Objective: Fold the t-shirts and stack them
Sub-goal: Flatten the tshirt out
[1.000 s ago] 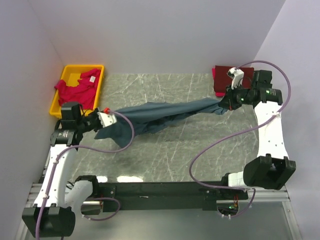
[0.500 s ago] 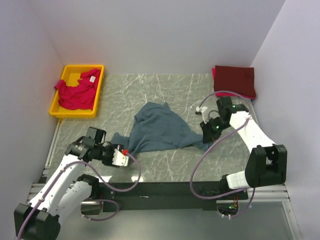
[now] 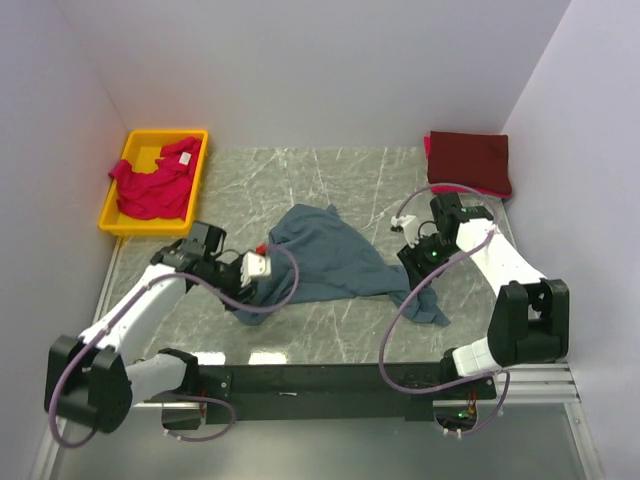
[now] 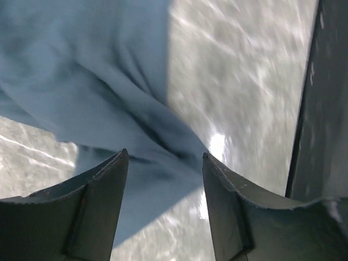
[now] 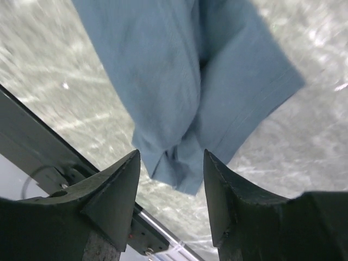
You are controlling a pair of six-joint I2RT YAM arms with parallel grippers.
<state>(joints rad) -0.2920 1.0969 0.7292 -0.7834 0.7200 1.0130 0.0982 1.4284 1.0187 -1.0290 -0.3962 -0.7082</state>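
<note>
**Left arm swings in over the blue shirt**

Left tool (image 3: pixel 262 265) has come up from the near edge and now sits over the left side of the slate blue-grey t-shirt (image 3: pixel 325 255). That shirt lies rumpled mid-counter (image 3: pixel 330 330), one sleeve trailing toward the near right. Right tool (image 3: pixel 412 262) hovers at its right side. Both look spread, nothing pinched, so I guess they're regrabbing to flatten it. Maroon t-shirt (image 3: pixel 470 160) sits folded at the far right corner, probably the stack base. Pinkish-red t-shirt (image 3: pixel 150 185) waits in the yellow bin (image 3: pixel 197 185), far left.
</note>
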